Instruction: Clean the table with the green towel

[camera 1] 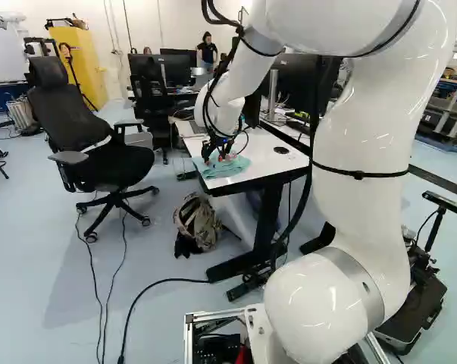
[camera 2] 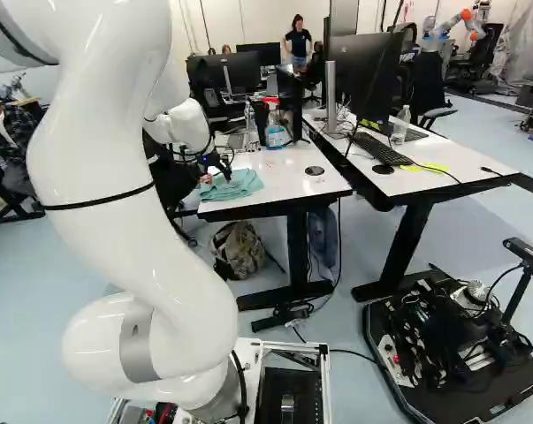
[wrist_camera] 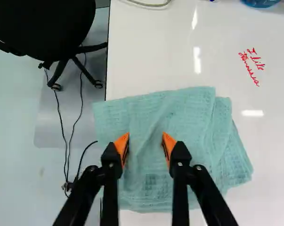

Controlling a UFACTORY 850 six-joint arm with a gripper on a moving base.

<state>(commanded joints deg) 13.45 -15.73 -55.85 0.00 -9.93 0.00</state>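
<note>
The gripper (camera 1: 217,157) is low over the near end of the white table (camera 1: 264,161), at the green towel (camera 1: 230,169). In the wrist view the gripper (wrist_camera: 145,143) is open, its orange pads standing apart on either side of a slight ridge in the towel (wrist_camera: 179,117). Whether the fingertips touch the cloth I cannot tell. The towel lies spread and loosely folded, reaching the table's edge. Red handwriting (wrist_camera: 251,67) marks the white tabletop (wrist_camera: 151,56) beyond the towel. The fingers cover part of the cloth.
A black office chair (camera 1: 107,155) stands beside the table, and a backpack (camera 2: 239,250) is on the floor below it. Farther back on the tabletop are a blue-labelled bottle (camera 2: 275,132) and a black round disc (camera 2: 315,170). A second desk (camera 2: 425,168) holds monitors and a keyboard.
</note>
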